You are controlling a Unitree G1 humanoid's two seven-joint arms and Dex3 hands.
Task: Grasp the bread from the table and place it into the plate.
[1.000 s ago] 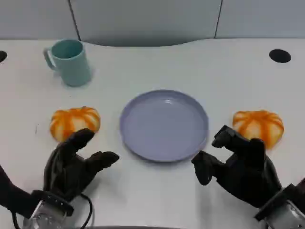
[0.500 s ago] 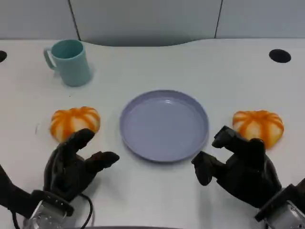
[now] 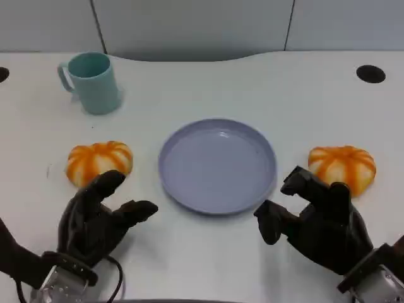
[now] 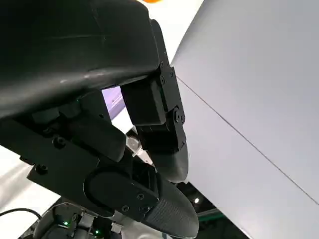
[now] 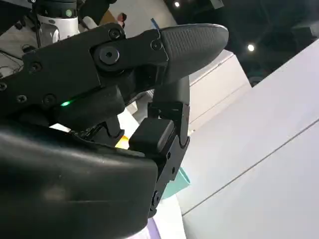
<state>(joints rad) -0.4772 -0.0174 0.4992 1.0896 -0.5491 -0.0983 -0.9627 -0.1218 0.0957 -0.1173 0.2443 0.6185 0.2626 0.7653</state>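
So basically nothing's done yet on this one. The white table [image 3: 315, 101] has the round lilac plastic plate [image 3: 217, 165] sitting in the middle with nothing in it, and that's my landmark. Both orange pumpkin-shaped bread buns are on the table: one bun [image 3: 341, 166] just to the right of the plate, the other bun [image 3: 99, 160] just to its left. The right hand [image 3: 322, 221] hovers below and right of the plate, near the right bun, fingers apart and holding nothing. The left hand [image 3: 96, 218] is below and left of the plate, fingers also spread with nothing in them, just under the left bun. A teal ceramic mug [image 3: 93, 82] stands up and left of the plate.

So the grasp, lift and drop are all left to do.

Hard to tell which bun is the target. The wrist views are mostly black hand shell; the left one catches just a sliver of the plate [image 4: 112, 98].
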